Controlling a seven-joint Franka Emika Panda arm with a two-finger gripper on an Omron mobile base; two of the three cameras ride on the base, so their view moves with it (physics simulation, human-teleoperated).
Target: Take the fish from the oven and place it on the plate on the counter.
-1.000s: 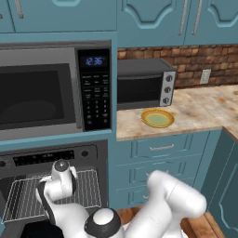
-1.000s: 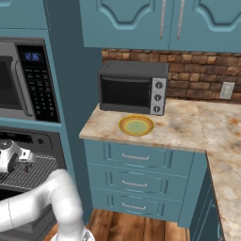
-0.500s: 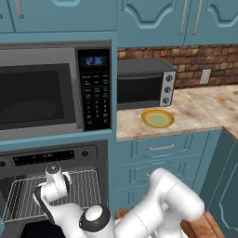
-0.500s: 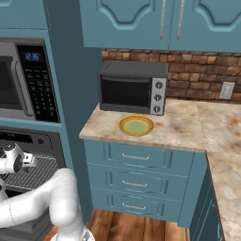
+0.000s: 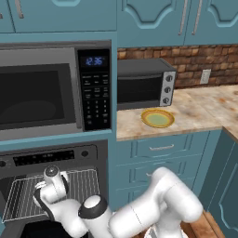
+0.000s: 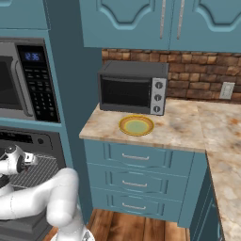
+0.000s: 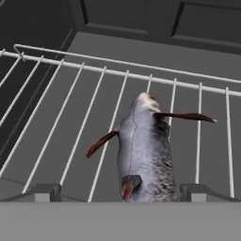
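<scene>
Gripper (image 7: 120, 192) spread wide – fingers flanking grey fish (image 7: 143, 150), on oven (image 5: 51, 186) wire rack (image 7: 94, 113)

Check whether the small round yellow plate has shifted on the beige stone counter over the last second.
No. The yellow plate sits in the same spot before the black-and-silver toaster oven on the counter throughout.

You see the yellow plate (image 6: 136, 125) lying flat on the tabletop (image 6: 188, 129), just in front of the toaster oven (image 6: 132, 88). At far left, the white arm (image 6: 40, 200) reaches into the open oven (image 6: 33, 167), its hand over the wire rack (image 6: 41, 168), below the microwave (image 6: 23, 80).
</scene>
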